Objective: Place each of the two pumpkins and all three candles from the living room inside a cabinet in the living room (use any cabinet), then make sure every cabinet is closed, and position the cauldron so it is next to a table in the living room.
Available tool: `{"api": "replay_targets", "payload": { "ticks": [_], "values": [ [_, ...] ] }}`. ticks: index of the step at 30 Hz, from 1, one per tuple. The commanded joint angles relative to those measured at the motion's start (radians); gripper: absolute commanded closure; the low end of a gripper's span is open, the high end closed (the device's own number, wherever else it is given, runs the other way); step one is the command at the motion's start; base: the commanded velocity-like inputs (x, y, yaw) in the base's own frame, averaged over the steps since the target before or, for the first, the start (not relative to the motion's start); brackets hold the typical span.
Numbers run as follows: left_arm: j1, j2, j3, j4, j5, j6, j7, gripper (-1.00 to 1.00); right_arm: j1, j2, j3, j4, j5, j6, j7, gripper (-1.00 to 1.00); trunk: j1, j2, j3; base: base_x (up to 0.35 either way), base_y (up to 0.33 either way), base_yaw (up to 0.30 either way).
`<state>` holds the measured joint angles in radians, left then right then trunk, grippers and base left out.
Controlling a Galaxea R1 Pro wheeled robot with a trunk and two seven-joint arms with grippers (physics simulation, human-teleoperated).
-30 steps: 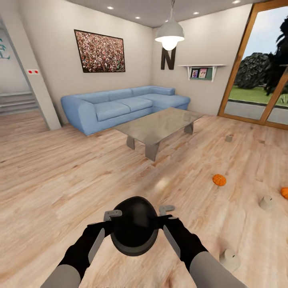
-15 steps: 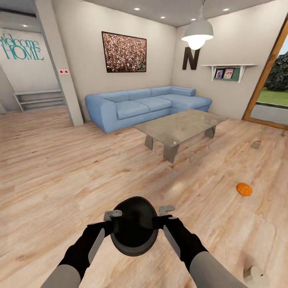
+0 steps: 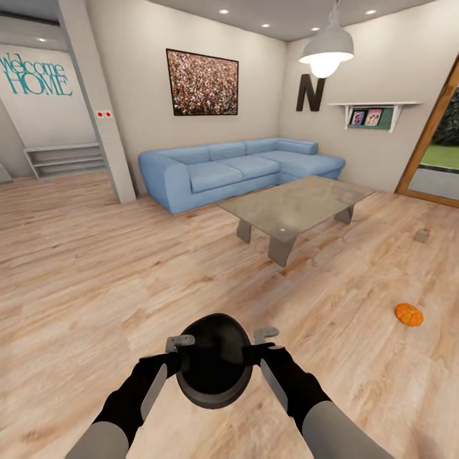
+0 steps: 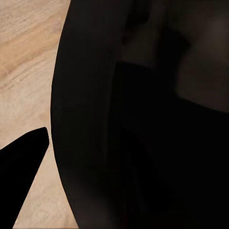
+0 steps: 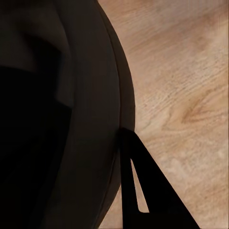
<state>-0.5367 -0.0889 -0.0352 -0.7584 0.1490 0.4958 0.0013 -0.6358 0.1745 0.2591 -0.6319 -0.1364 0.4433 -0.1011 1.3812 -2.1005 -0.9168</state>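
My left end effector [image 3: 180, 357] and right end effector [image 3: 258, 349] clamp the cauldron [image 3: 213, 368] between them (above the floor [image 3: 95, 287]). A pumpkin [image 3: 408, 314] lies right, the coffee table [image 3: 299, 203] ahead.

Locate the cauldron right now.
In the head view the cauldron hangs low and central, above the wood floor, gripped between the left gripper and right gripper, well short of the coffee table.

The cauldron [image 3: 214, 360] hangs between both arms, table [image 3: 299, 203] ahead before the sofa [image 3: 223, 169], pumpkin [image 3: 408, 314] right.
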Motion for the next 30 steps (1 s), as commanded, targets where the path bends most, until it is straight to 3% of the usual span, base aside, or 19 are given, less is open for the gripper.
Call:
{"api": "replay_targets", "payload": {
  "ticks": [1, 30],
  "values": [
    [0.000, 0.000, -0.003, -0.001, 0.023, 0.004, 0.000, 1.00, -0.001, 0.000, 0.004, -0.066, -0.034, 0.002, 0.038, 1.00, 0.000, 0.000, -0.001, 0.293, 0.136, 0.000],
    [0.000, 0.000, -0.005, -0.001, 0.021, 0.004, 0.000, 1.00, -0.002, 0.000, 0.005, -0.066, -0.034, 0.002, 0.039, 1.00, 0.000, 0.000, -0.001, 0.293, 0.120, 0.000]
  ]
}}
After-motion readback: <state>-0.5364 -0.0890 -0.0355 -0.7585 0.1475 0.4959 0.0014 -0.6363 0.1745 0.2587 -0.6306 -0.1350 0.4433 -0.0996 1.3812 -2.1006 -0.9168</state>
